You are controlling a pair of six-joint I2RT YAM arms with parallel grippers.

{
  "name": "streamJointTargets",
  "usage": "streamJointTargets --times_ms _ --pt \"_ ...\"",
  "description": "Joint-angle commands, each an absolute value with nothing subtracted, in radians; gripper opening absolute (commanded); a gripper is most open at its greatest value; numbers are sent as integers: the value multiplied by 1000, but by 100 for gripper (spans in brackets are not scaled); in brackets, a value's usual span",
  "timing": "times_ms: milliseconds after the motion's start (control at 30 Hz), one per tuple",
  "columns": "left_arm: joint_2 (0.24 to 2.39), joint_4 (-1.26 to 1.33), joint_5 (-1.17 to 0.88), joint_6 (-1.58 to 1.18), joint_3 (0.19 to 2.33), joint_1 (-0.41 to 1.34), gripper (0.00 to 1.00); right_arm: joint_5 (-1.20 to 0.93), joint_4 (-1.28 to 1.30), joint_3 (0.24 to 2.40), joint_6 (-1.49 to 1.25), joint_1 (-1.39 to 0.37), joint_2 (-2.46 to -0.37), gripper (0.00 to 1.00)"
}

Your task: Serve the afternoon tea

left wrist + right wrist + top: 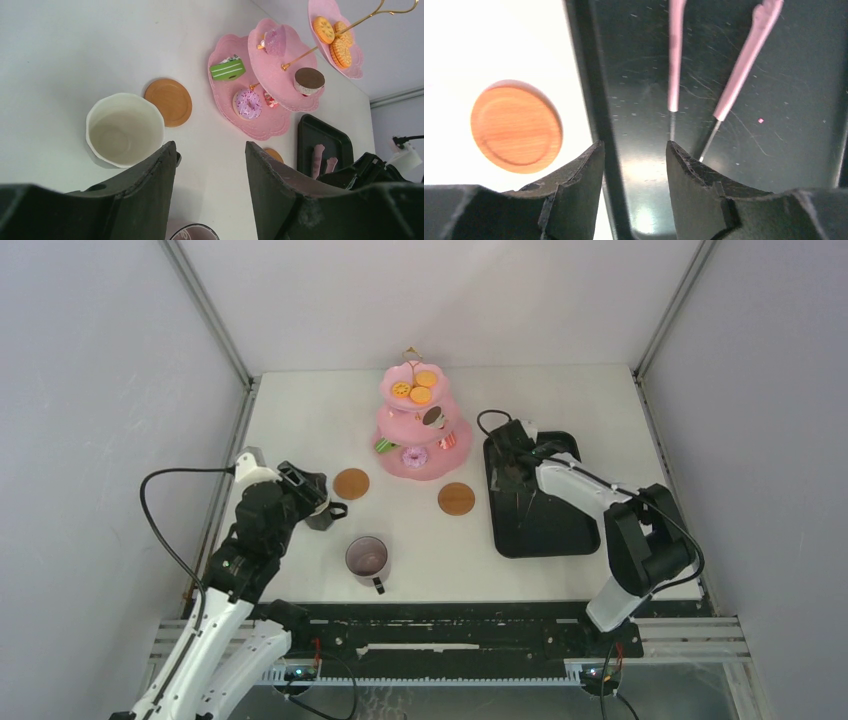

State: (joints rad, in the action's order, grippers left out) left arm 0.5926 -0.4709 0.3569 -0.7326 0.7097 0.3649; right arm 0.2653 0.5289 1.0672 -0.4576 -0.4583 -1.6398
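Beside coaster (pixel 168 101): left gripper (pixel 210 150) is hovering released, mug (pixel 125 130) outside its jaws.
Over tray (pixel 784 150): right gripper (pixel 634 147) is hanging unclenched, empty.
Likely best grasp: straddling mug wall squarely.

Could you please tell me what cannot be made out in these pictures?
- Top view: left end effector covers most of one mug.
- Top view: right arm hides most of the tongs; the right wrist view crops their ends.
- Left wrist view: bottom edge cuts off the other mug.
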Motion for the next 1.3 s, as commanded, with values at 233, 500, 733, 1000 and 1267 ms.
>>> streamJointTargets --times_ms 233,500,733,1000,1267 --pt "543 -476 400 -704 775 370 59 269 552 1173 -428 -539 -1695 51" --pt "514 -498 412 -713 769 370 59 240 543 1172 -431 -546 -1764 48" --pt "497 -508 417 -729 753 371 59 220 539 1179 -433 -536 -1814 40" --pt "485 -526 433 -735 747 370 60 213 559 1228 -422 -508 -1861 27" --pt "473 -541 448 -735 745 371 60 208 575 1310 -401 -467 -1910 3"
